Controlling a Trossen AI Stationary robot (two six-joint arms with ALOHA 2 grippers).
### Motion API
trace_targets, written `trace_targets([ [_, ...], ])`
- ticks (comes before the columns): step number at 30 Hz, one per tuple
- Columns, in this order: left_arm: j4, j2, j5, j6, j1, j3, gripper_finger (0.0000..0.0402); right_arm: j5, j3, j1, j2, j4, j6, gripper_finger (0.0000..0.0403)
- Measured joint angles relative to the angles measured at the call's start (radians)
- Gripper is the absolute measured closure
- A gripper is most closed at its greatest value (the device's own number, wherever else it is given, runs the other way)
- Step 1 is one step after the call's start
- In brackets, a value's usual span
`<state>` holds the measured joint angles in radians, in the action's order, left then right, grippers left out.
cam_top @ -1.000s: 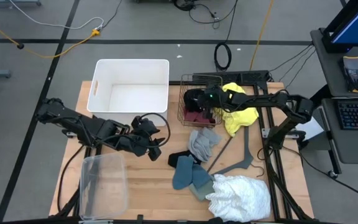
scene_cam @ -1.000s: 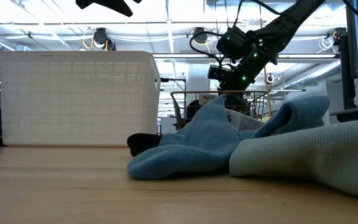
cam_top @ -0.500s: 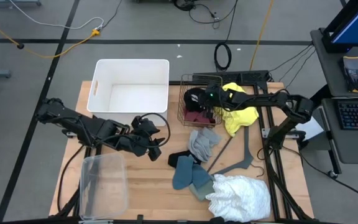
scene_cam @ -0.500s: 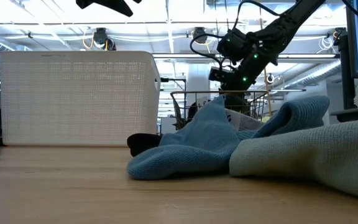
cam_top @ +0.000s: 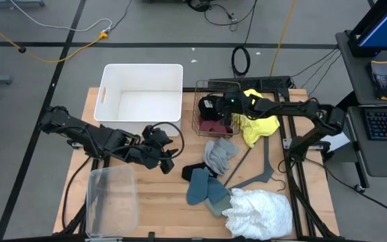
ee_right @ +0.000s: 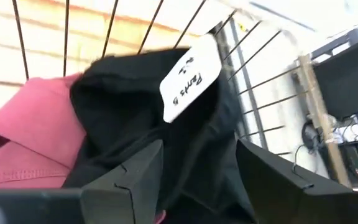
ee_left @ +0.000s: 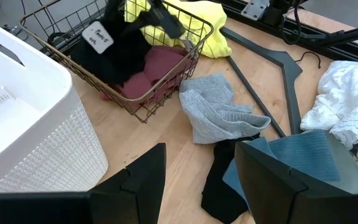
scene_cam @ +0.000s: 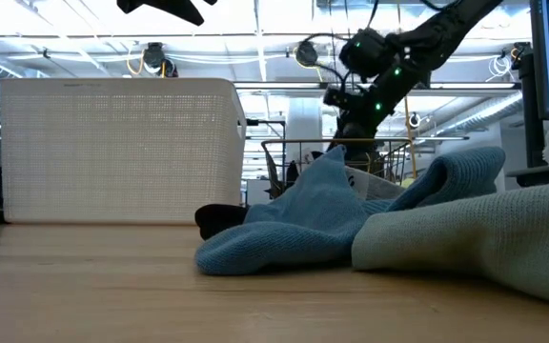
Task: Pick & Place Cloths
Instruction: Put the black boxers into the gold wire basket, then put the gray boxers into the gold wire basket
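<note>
Right end effector (cam_top: 212, 106) above wire basket (cam_top: 199, 119), fingers parted, empty; black cloth (ee_right: 148, 124) released beneath, lying on maroon cloth (ee_right: 23, 137) in basket. White tag (ee_right: 188, 78) on black cloth, handwriting partly legible. Left end effector (cam_top: 158, 153) half open, empty, well above wooden counter (cam_top: 160, 202). Yellow cloth (cam_top: 257, 124) beside basket.

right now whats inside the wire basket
A black cloth with a white tag lies on a maroon cloth in the wire basket. Whatever is beneath them is covered. The right gripper hangs over it, fingers apart.
</note>
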<state>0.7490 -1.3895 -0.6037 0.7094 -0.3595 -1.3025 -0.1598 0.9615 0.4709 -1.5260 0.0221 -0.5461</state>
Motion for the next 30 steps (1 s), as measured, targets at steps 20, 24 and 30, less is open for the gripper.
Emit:
trace_targets([
  [20, -0.022, 0.000, 0.000, 0.001, 0.000, 0.000, 0.0206, 0.086, 0.000, -0.249, 0.426, 0.326, 0.017, 0.0195],
  [24, -0.022, 0.000, 0.000, 0.001, 0.000, 0.000, 0.0206, 0.085, 0.000, -0.377, 0.485, 0.435, 0.037, 0.0195],
  [30, -0.043, 0.000, 0.000, 0.001, 0.000, 0.000, 0.0206, 0.083, 0.000, -0.532, 0.493, 0.536, 0.036, 0.0195],
])
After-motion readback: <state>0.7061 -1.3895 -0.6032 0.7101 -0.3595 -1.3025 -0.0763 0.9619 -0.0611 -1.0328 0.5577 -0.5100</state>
